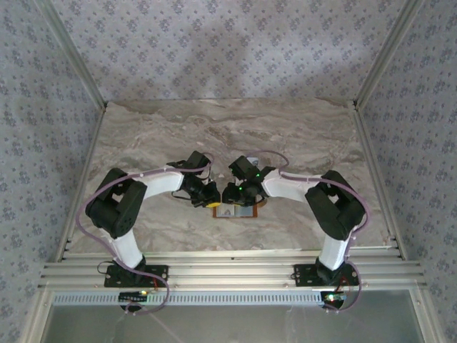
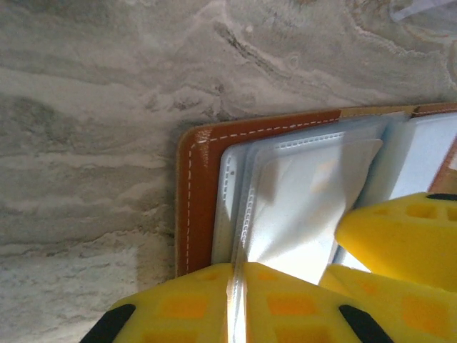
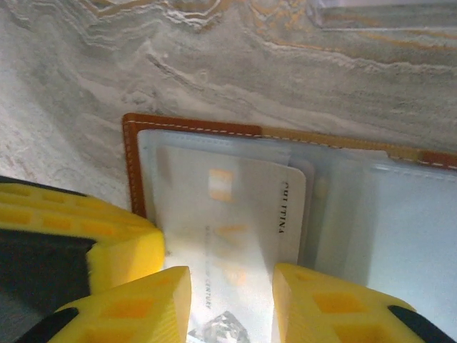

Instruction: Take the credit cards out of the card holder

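Two robot arms are being counted: left arm (image 1: pixel 153 187), right arm (image 1: pixel 293 186). Two grippers are being counted: left gripper (image 2: pixel 237 300), right gripper (image 3: pixel 232 307). One orange-brown card holder (image 3: pixel 131 164) and one pale credit card (image 3: pixel 228 214) are being recorded.

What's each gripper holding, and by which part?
Left gripper: shut on a clear sleeve of the card holder, at its edge. Right gripper: jaws open over the pale card, no grip visible.
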